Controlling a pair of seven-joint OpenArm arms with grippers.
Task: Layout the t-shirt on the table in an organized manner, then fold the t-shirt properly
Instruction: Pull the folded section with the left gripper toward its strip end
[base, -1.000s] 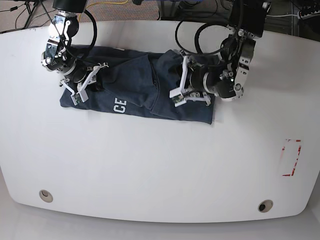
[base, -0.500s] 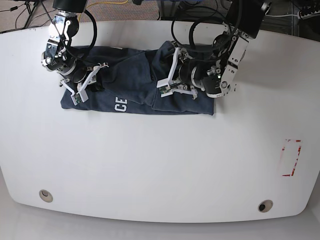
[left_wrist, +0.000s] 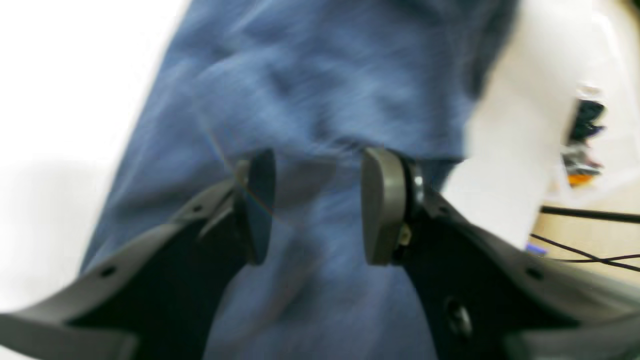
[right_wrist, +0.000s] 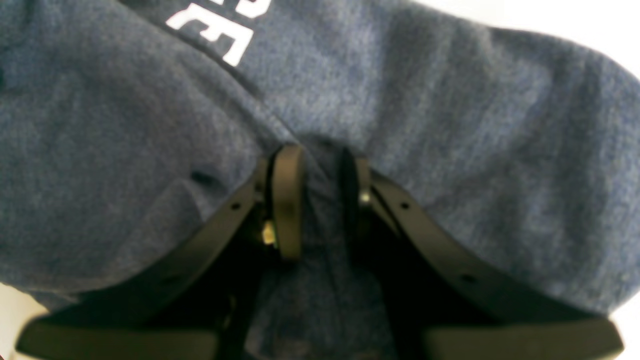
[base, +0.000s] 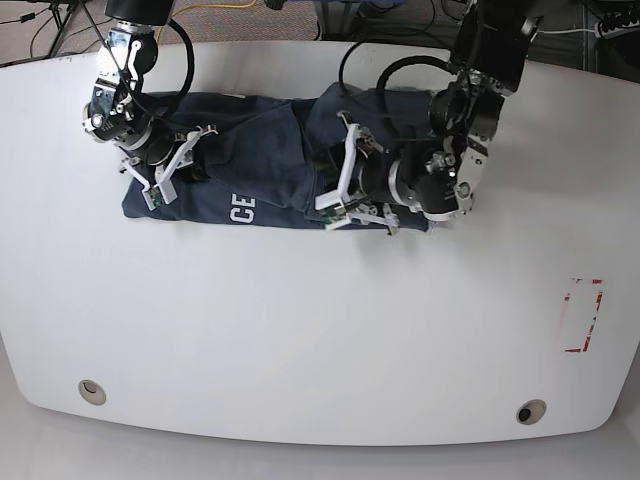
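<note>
The navy t-shirt (base: 265, 165) lies bunched in a long band across the far part of the white table (base: 300, 330), with white letters showing at its front edge. My right gripper (base: 178, 165) is at the shirt's left end. In the right wrist view it (right_wrist: 320, 200) is partly open above the t-shirt (right_wrist: 450, 125). My left gripper (base: 335, 175) is above the shirt's right half. In the blurred left wrist view it (left_wrist: 320, 205) is open, its jaws apart over the t-shirt (left_wrist: 310, 90).
Two metal grommet holes (base: 92, 391) (base: 530, 411) sit near the table's front edge. A red-outlined rectangle mark (base: 583, 315) is at the right. Cables and floor clutter lie beyond the far edge.
My left arm has moved left and a little toward the front over the shirt's right half, and the cloth there has shifted. The right arm has not moved.
</note>
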